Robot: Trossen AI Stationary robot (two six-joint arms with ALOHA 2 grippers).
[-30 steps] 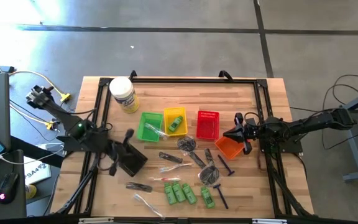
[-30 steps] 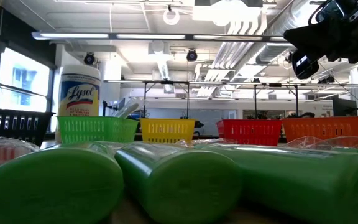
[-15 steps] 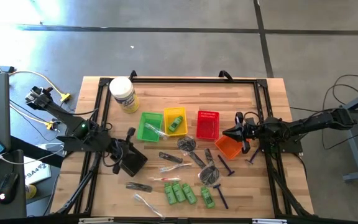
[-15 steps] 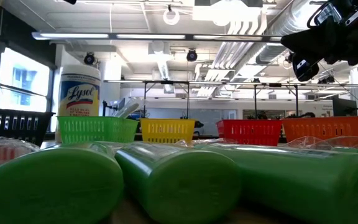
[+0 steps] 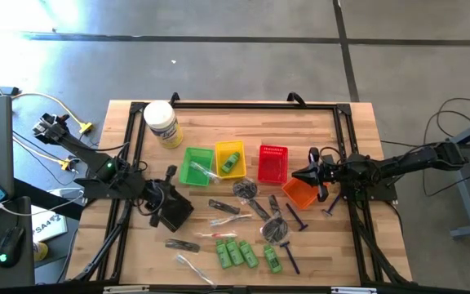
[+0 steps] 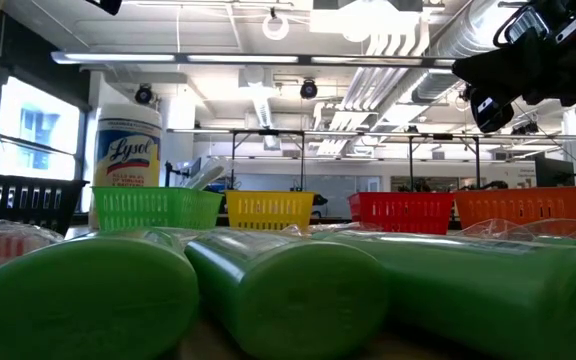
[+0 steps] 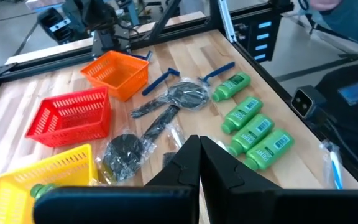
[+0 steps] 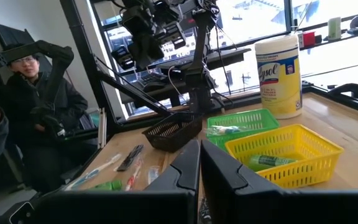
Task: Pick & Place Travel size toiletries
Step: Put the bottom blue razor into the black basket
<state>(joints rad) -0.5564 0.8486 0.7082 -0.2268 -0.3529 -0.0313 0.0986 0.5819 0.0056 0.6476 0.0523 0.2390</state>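
Between picks — both grippers' jaws closed and empty — the next move seemingly called for opening over a green bottle (image 5: 233,252).

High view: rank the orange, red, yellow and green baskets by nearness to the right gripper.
From the right gripper, at the table's right side:
1. Orange basket, right beside it.
2. Red basket, next leftward.
3. Yellow basket, mid-table.
4. Green basket, farthest left.

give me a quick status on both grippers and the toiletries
Left gripper shut, empty, above black basket. Right gripper shut, empty, beside orange basket. Small green bottles loose on table.
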